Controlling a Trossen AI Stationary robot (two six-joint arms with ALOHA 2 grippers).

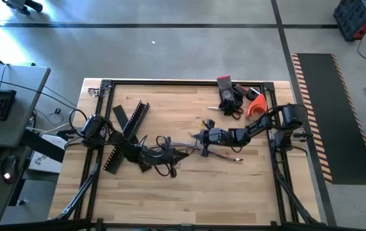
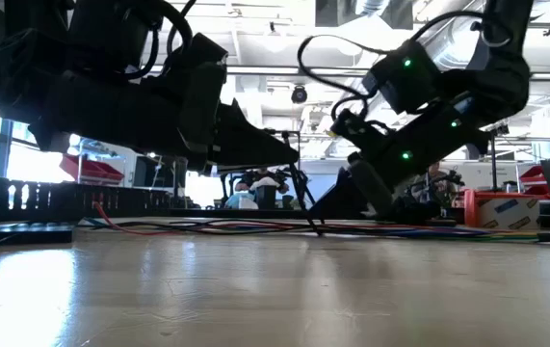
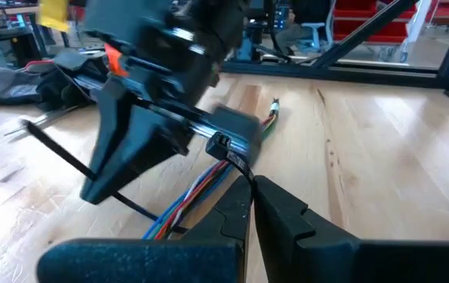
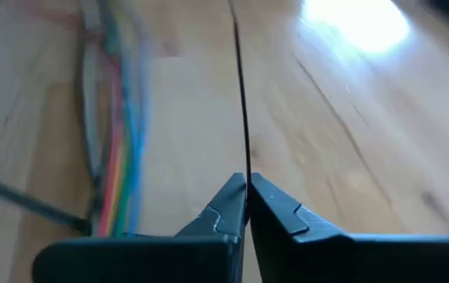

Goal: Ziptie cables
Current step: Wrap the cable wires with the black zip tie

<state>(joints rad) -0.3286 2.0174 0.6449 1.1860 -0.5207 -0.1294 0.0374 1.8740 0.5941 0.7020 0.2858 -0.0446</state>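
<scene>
The cables (image 1: 224,154) are a bundle of thin coloured wires lying along the middle of the table (image 1: 189,199), also seen in the left wrist view (image 3: 200,192) and the right wrist view (image 4: 118,157). A thin black zip tie, its head (image 3: 222,144) above the bundle, runs between both grippers. My left gripper (image 3: 252,182) reaches in from the table's left (image 1: 177,154) and is shut on the tie. My right gripper (image 4: 246,179) comes from the right (image 1: 200,137), facing the left one, and is also shut on the tie. My left gripper pinches the zip tie's thin strap (image 3: 242,167) between its two fingertips, just short of the tie's head. The fingers come nearly level from the table's left. The strap (image 2: 308,198) slants from them down to the bundle on the table. My right gripper pinches the tie's strap (image 4: 245,169) between its two fingertips. The fingers slant down from the table's right and lie along the strap. The strap (image 4: 238,71) runs straight away from them over the wood.
Black slotted bars (image 1: 128,131) lie crossed under the left arm. A red-handled tool (image 1: 224,85), dark items (image 1: 234,101) and an orange object (image 1: 254,106) sit at the far right corner. A black frame (image 1: 189,82) borders the table. Bare wood lies along the near edge.
</scene>
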